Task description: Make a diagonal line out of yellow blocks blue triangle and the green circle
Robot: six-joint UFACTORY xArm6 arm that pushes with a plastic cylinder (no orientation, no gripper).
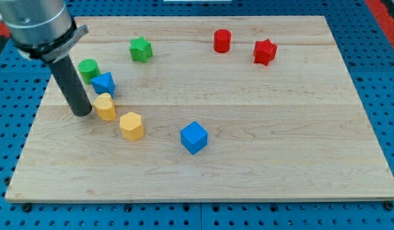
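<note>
Blocks: small, hard and light, I think; they should slide easily when pushed low on a flat side.
Line: green circle [89,68], blue triangle [104,83], yellow block [105,107], yellow hexagon [131,125], running toward 4 o'clock on the desk [260,147].
My tip [82,113]: just beside the first yellow block, at its 9 o'clock.
Arm: rod upright, tip down.
Hand: none; holds nothing.

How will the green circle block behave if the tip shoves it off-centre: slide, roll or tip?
The green circle stands on a flat end and looks squat, so it should slide, not tip or roll. Its round side gives my tip little purchase; an off-centre push would likely deflect it sideways. It sits close by the blue triangle, so that may shift too.
</note>
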